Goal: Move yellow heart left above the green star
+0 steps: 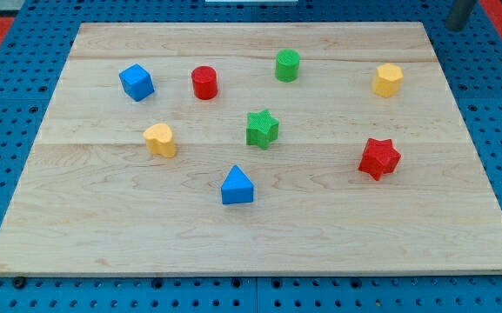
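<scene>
The yellow heart lies on the wooden board, left of centre. The green star sits near the middle, to the heart's right and slightly higher in the view. My tip shows at the view's top right corner, beyond the board's edge, far from both blocks and touching nothing.
A blue cube and a red cylinder sit above the heart. A green cylinder is above the star. A yellow hexagon and a red star are at right. A blue triangle lies below the star.
</scene>
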Robot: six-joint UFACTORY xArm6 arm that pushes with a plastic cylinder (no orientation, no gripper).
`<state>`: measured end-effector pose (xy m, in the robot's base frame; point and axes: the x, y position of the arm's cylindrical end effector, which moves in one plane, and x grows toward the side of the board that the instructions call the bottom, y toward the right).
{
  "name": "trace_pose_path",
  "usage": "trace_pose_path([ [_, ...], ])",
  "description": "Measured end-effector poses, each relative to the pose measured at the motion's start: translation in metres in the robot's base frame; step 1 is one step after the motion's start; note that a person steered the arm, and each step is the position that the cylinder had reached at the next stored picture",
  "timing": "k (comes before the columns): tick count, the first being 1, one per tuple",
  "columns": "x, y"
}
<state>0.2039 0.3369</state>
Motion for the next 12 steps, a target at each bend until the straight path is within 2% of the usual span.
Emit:
trace_pose_path([
  [4, 0.0, -0.001],
  [5, 0.015, 0.004],
  [6, 0.053, 0.008],
  [7, 0.114, 0.009],
  [8, 0.185, -0.014],
  [9, 0.245, -0.081],
  [11, 0.192, -0.111],
  [12, 0.153, -0.078],
])
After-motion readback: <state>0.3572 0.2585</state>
